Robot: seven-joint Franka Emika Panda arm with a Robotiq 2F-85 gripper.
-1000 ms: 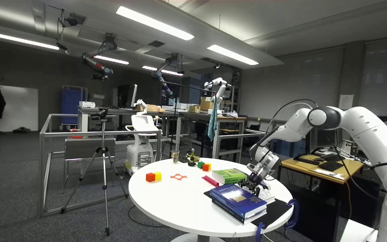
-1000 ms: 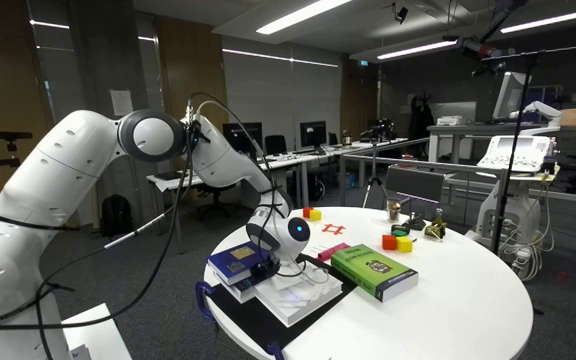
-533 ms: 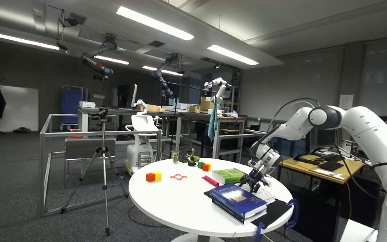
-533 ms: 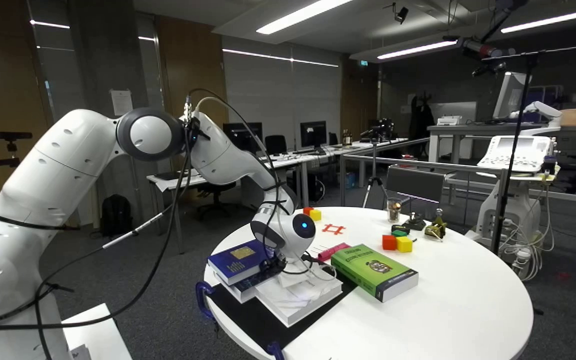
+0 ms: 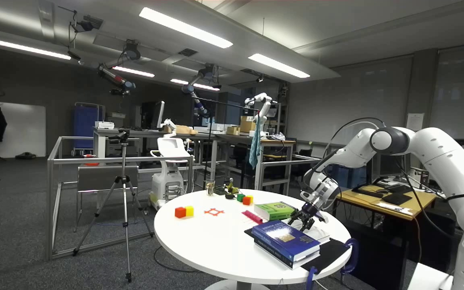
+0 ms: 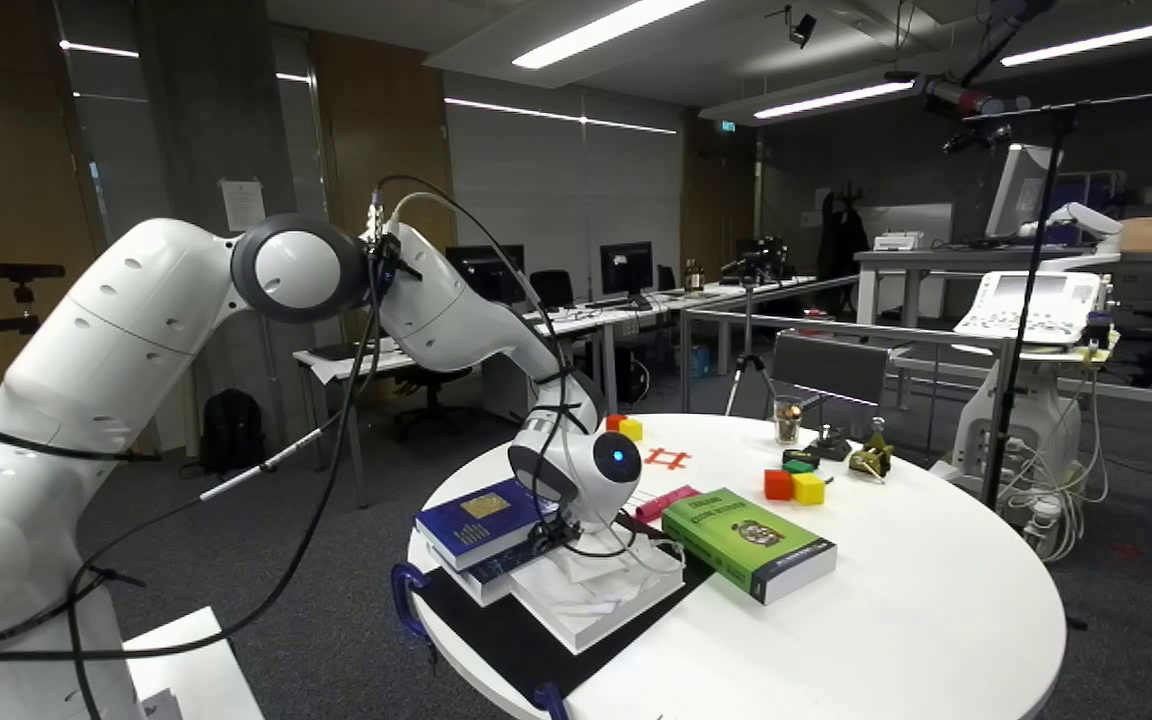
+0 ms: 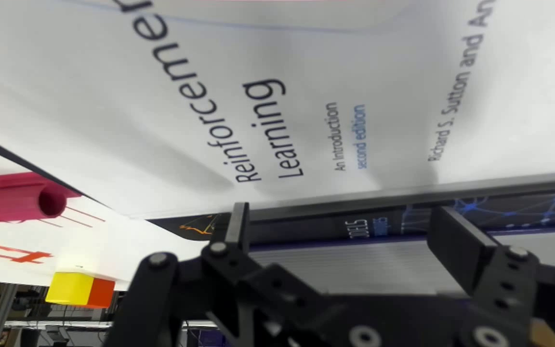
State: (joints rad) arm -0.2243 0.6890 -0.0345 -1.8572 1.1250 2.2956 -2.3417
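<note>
My gripper (image 7: 340, 212) is open and empty in the wrist view, its two fingers wide apart. It also shows in both exterior views (image 5: 301, 224) (image 6: 548, 540), tilted over the seam between a white book and a stack of two books. The white book (image 7: 171, 130), lettered "Reinforcement Learning", lies flat; it shows also in an exterior view (image 6: 601, 600). The stack has a thick blue book (image 5: 284, 235) on top of a dark blue book (image 6: 496, 574). The dark book's cover (image 7: 306, 232) shows between the fingers. Whether the fingertips touch a book, I cannot tell.
A green book (image 6: 746, 535) lies beside the white book. A black mat (image 6: 496, 635) is under the books, with blue clamps (image 5: 351, 255) at the table edge. A pink tube (image 5: 252, 216), red and yellow blocks (image 5: 184, 212), a red hash-shaped piece (image 5: 214, 212) and a glass (image 6: 787, 422) stand farther off.
The hand has shifted a little away from the blue book stack towards the green book and slightly upward, and its tilt has changed slightly. The books have not moved.
</note>
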